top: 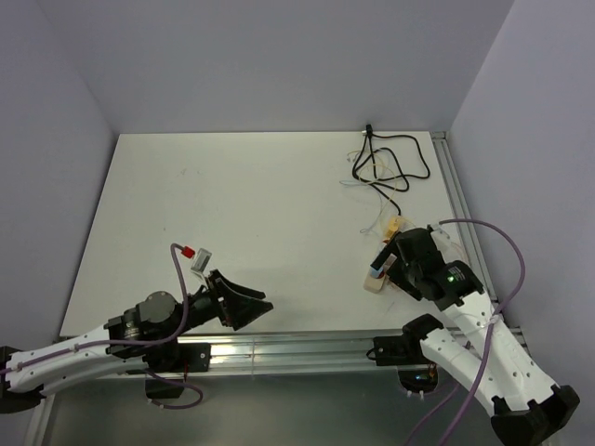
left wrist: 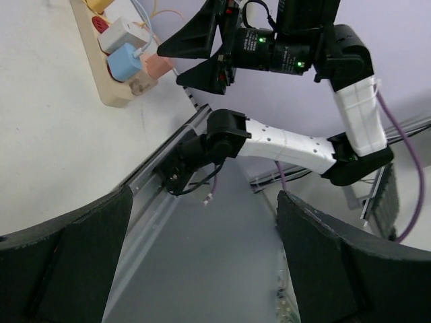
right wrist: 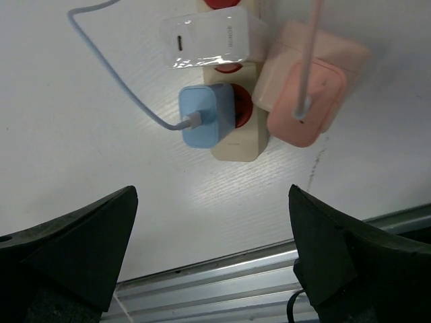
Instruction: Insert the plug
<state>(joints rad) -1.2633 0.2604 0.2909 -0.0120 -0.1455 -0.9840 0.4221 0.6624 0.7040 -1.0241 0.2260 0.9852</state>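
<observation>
A beige power strip point(right wrist: 244, 140) lies on the white table near its front right corner. A blue plug point(right wrist: 205, 116) with a pale blue cable sits in the strip's socket nearest me. Behind it is a white charger point(right wrist: 205, 40), and a pink charger point(right wrist: 303, 94) lies tilted against the strip's right side. My right gripper point(right wrist: 212, 256) hangs open just above and short of the strip, holding nothing. In the top view the right gripper point(top: 386, 265) covers most of the strip point(top: 375, 284). My left gripper point(top: 253, 307) is open and empty at the front left, pointing toward the strip point(left wrist: 118, 94).
A tangle of black cable point(top: 390, 167) lies at the back right. A small red and white connector point(top: 195, 256) is mounted on the left arm. An aluminium rail point(top: 307, 348) runs along the table's near edge. Grey walls close in the sides and back.
</observation>
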